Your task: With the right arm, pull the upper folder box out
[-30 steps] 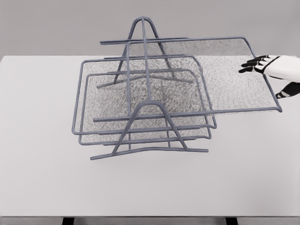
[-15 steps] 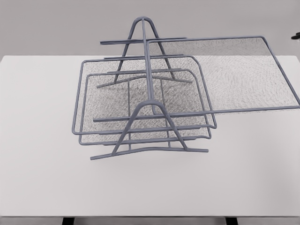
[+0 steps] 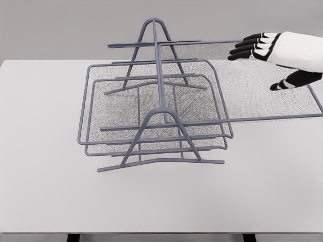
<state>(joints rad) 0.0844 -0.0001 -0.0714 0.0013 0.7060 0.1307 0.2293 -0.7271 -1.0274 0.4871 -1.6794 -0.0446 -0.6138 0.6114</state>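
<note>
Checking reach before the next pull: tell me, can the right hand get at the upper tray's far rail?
Probably yes. The right hand, fingers spread, hovers over the upper tray beside its far rail; nothing lies between.

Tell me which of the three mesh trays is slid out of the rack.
The top tray: it sticks out to the right of the wire rack, under the right hand. The two lower trays sit inside the frame.

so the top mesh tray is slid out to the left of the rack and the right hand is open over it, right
Not quite. In the head view the top mesh tray is slid out to the right of the wire rack, not the left. The right hand is indeed above it with fingers spread.
</note>
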